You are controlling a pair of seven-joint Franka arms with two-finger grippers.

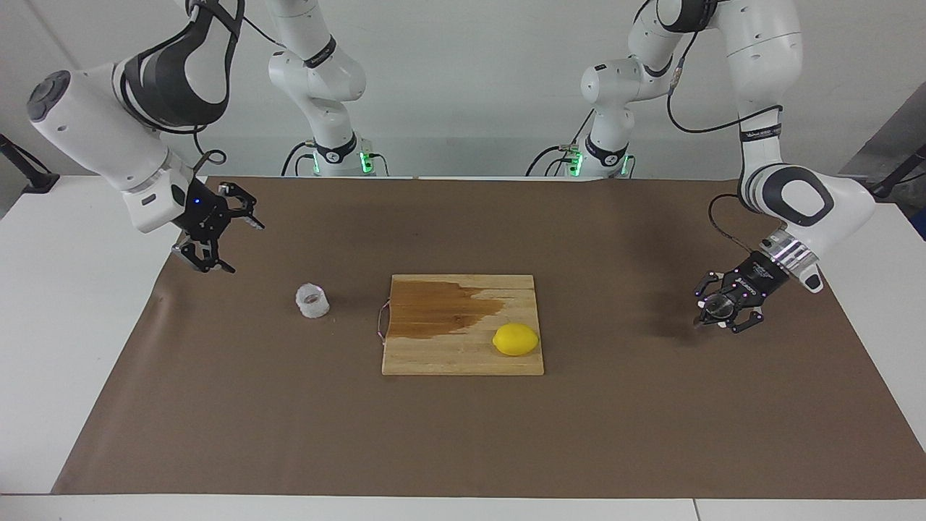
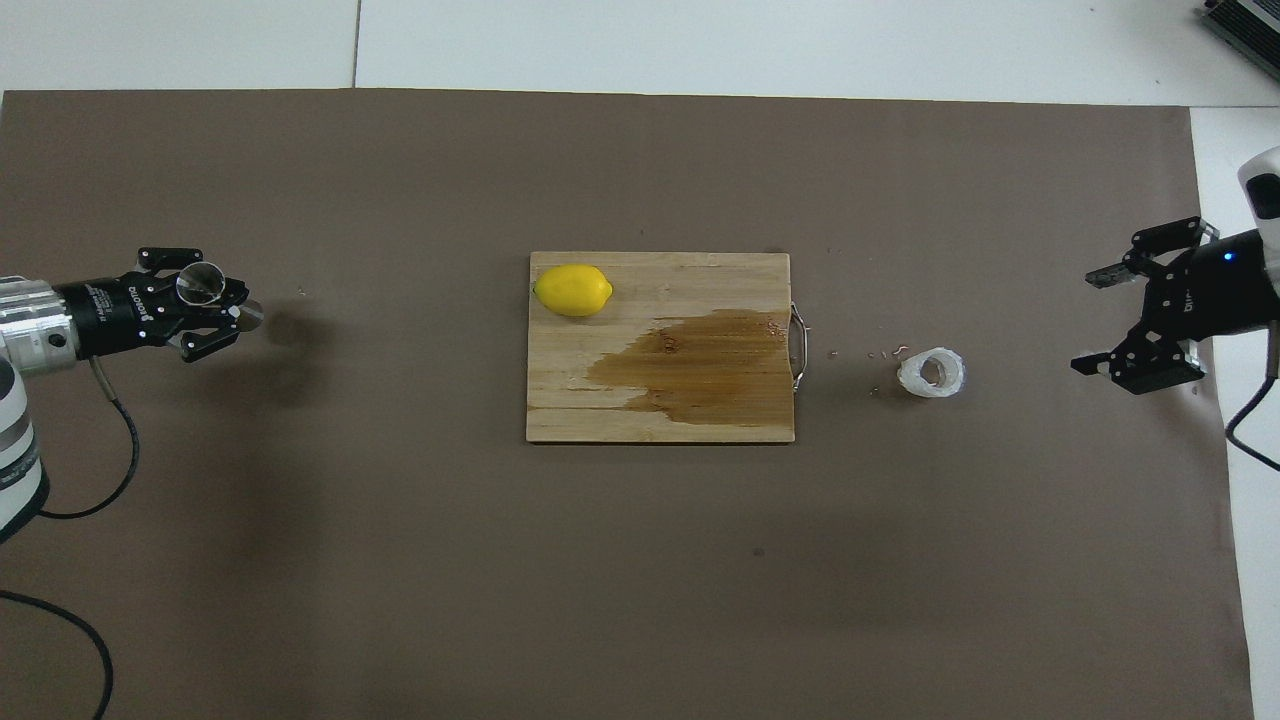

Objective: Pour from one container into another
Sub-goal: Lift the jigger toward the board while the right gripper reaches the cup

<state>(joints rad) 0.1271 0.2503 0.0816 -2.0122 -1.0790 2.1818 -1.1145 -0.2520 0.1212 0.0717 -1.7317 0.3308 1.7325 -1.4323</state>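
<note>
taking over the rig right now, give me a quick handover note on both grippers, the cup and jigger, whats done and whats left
Left gripper: shut on the jigger, over the mat at the left arm's end.
Right gripper: open, empty, in the air near the cup, not touching it.
Cup: on the mat beside the board, toward the right arm's end.
Board: carries a lemon and a wet stain.
Done: jigger gripped.
Left: grasp the cup, bring the two together, pour into the jigger.
</note>
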